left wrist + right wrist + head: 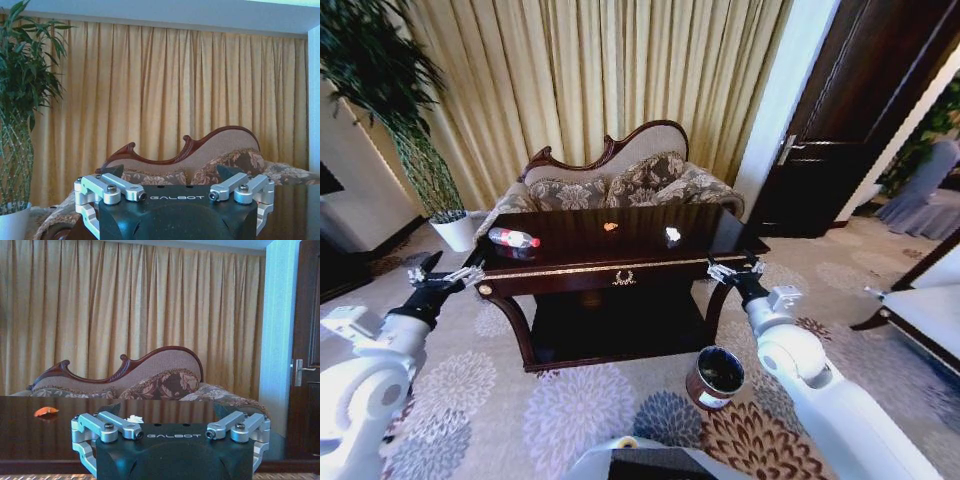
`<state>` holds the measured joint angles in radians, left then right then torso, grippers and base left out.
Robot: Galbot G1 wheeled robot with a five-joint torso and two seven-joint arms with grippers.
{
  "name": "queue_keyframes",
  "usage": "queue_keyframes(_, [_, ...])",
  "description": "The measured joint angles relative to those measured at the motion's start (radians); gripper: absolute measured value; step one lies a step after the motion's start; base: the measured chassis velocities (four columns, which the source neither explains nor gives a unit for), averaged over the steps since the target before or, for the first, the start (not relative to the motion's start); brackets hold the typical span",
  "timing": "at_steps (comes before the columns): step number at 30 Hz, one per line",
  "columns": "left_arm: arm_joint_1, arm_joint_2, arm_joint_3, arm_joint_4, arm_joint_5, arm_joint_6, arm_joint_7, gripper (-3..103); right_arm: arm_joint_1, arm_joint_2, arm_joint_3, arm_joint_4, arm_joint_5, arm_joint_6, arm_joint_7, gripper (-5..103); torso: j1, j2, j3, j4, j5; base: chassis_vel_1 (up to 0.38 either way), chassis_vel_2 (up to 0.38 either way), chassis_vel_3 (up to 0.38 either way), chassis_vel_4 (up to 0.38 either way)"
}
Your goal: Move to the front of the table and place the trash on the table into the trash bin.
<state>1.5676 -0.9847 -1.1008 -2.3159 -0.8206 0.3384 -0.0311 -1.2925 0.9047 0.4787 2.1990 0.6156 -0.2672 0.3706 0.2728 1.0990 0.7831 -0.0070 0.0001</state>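
The dark wooden table (575, 243) stands straight ahead of me. On its top lie a clear bottle with a red cap and label (513, 238) at the left, a tiny orange scrap (610, 227) in the middle and a white crumpled scrap (672, 234) to the right. The round copper trash bin (717, 377) sits on the carpet by the table's front right leg. My left gripper (445, 272) hovers open off the table's front left corner. My right gripper (735, 268) is open at the front right corner. Beyond the right gripper (167, 412), the right wrist view shows the orange scrap (46, 411) and white scrap (134, 418).
A carved sofa with patterned cushions (615, 180) stands behind the table, against gold curtains. A tall plant in a white pot (455, 232) is at the back left. A dark door (865, 110) and another piece of furniture (920, 320) are on the right. Patterned carpet lies in front.
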Motion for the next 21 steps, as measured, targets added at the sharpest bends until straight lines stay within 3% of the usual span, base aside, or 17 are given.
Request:
queue_keyframes(15, [0.002, -0.005, 0.002, 0.002, 0.003, 0.000, 0.000, 100, -0.017, 0.005, -0.012, -0.011, -0.017, 0.003, 0.001, 100, 0.001, 0.000, 0.000, 0.0000, -0.0001, -0.234, 0.248, 0.243, -0.230])
queue_keyframes(21, [0.004, -0.002, 0.000, 0.000, 0.002, 0.000, 0.000, 100, 0.002, -0.019, -0.013, -0.004, 0.052, -0.056, 0.036, 100, 0.001, -0.001, 0.000, -0.0001, 0.0000, -0.072, 0.056, 0.065, -0.073])
